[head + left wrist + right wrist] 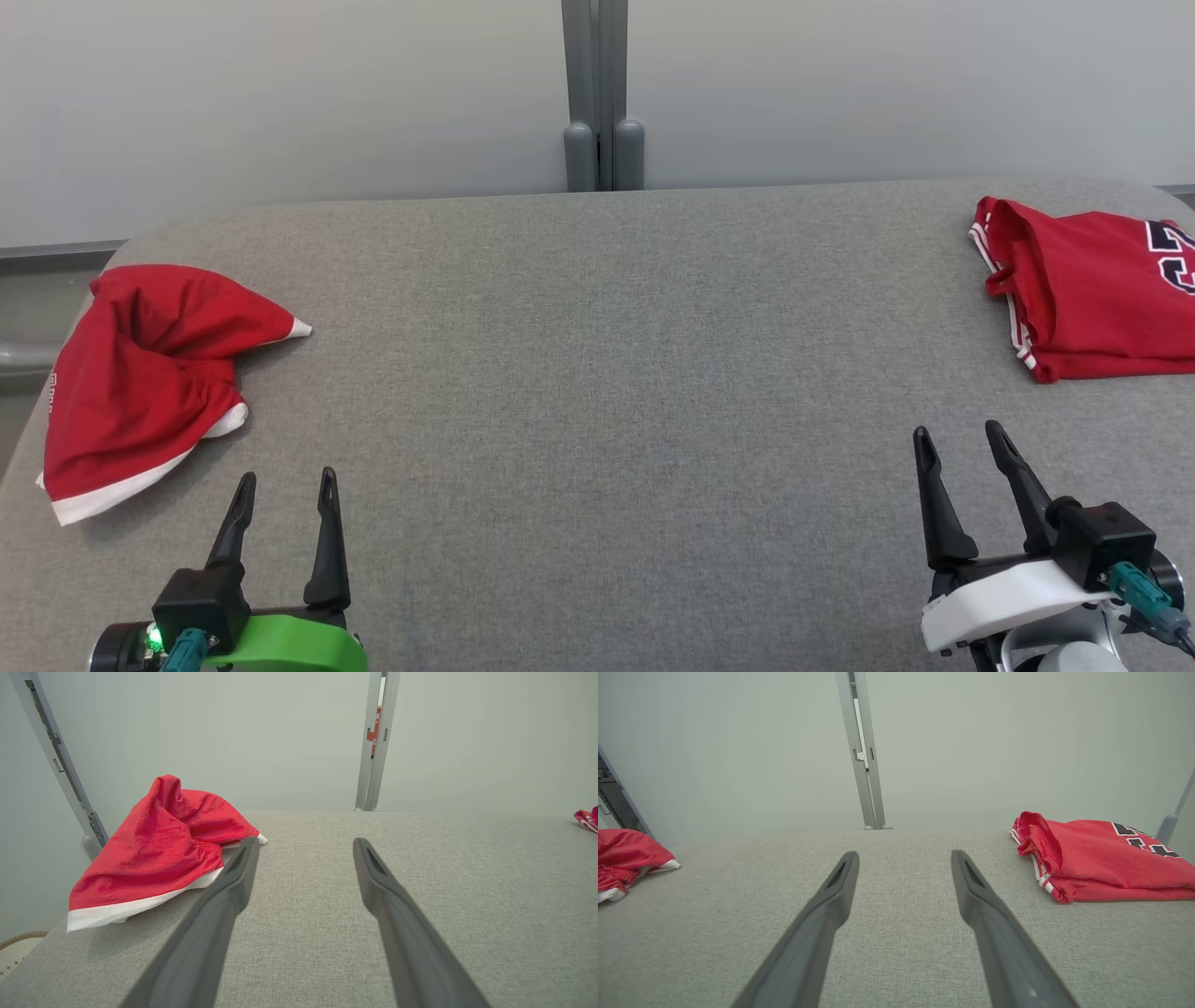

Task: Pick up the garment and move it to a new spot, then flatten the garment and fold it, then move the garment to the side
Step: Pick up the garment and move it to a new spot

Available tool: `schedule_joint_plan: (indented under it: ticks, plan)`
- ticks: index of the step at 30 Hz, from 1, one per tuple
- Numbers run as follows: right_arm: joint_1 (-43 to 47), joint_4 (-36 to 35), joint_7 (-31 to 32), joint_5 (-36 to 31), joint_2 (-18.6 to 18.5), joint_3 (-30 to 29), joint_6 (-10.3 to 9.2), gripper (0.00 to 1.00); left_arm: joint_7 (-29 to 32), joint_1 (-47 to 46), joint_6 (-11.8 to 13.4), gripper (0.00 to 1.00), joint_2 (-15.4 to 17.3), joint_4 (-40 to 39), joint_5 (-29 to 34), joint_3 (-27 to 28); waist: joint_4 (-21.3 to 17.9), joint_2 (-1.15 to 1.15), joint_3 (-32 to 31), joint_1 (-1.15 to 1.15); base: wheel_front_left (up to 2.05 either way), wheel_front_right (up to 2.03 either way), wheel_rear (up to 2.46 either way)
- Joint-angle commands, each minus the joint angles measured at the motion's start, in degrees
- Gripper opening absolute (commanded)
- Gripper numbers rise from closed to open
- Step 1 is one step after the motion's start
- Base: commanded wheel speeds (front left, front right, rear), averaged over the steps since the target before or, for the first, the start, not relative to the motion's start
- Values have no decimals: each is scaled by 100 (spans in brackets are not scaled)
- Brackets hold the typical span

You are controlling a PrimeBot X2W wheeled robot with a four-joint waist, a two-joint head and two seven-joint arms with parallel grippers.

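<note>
left gripper [283, 490] and right gripper [962, 443] are held open, empty; the crumpled red white-trimmed garment [140, 373] could be shoved off the grey fabric table [597, 392] edge by a low approach.

Looks like a robot test lab — bare pale partition panels [280, 93], grey metal post [602, 93], fabric-covered worktable [607, 373]

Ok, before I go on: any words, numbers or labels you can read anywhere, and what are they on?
Nothing reads in full.
Folded red jersey: big dark number with white outline, cut off by the picture's edge in the head view and too slanted in the right wrist view; unreadable.
Crumpled red garment: small white print at its left edge, too small to read.
Red sign in the gap of the post: white marks, too blurred to read.
</note>
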Motion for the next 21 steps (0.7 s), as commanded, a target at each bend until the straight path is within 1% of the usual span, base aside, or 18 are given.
schedule_joint_plan:
  ticks: [1,14,21]
  plan:
    - [18,24,-16,-1,1,6,-11,100,2,-86,-5,100,1,13,-14,12,3,0,-3,0,0,0,0]
    - [12,55,-16,17,5,13,-11,100,2,-80,39,100,0,7,-26,2,20,0,11,0,0,0,0]
    - [42,67,-16,9,13,-3,-11,100,2,-82,16,100,0,12,-1,51,64,0,7,0,0,0,0]
